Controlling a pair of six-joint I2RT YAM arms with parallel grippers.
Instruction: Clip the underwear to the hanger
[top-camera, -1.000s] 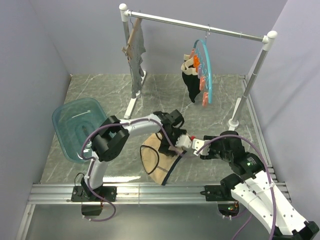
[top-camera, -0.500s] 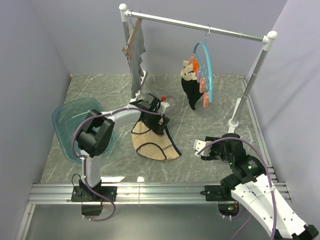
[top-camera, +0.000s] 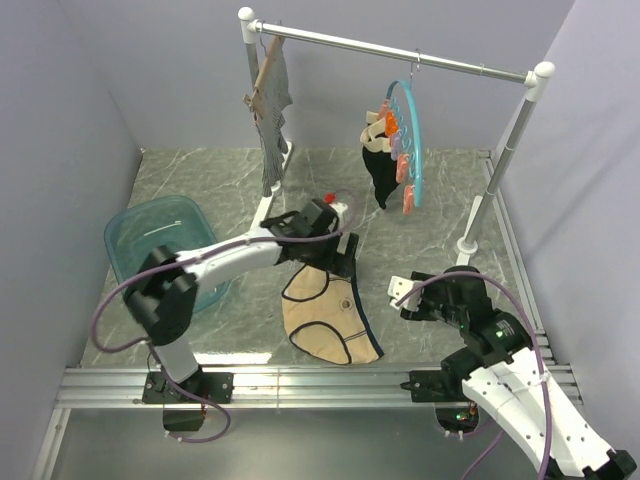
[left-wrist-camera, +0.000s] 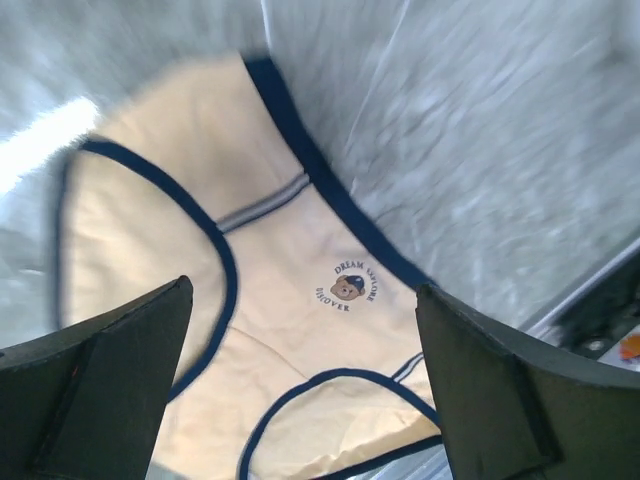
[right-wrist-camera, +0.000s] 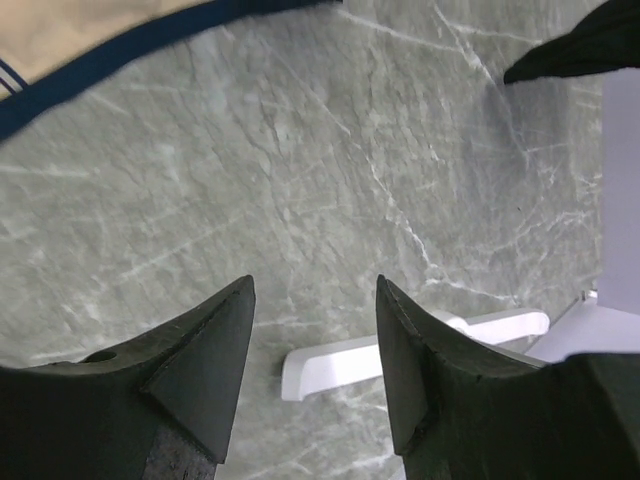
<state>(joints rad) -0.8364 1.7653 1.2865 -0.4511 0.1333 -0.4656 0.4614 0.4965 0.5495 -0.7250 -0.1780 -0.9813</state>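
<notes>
The tan underwear (top-camera: 330, 322) with dark blue trim lies spread flat on the marble floor. In the left wrist view it (left-wrist-camera: 300, 300) fills the space below the fingers and shows a small bear print. My left gripper (top-camera: 338, 252) (left-wrist-camera: 305, 290) hovers over its far edge, open and empty. My right gripper (top-camera: 402, 295) (right-wrist-camera: 315, 285) is open and empty, just right of the underwear, whose edge (right-wrist-camera: 100, 35) shows at the top left of the right wrist view. The teal ring hanger (top-camera: 416, 140) with coloured clips hangs from the rail at the back.
Black underwear (top-camera: 380, 178) is clipped on the ring hanger. A grey striped garment (top-camera: 270, 120) hangs on a wooden hanger at the rail's left end. A teal basin (top-camera: 150, 250) stands at the left. A white rack foot (right-wrist-camera: 400, 355) lies ahead of my right gripper.
The left gripper swung away from the right gripper to the back left and then back right. The underwear moved with it and now lies flat. The right gripper hardly moved.
</notes>
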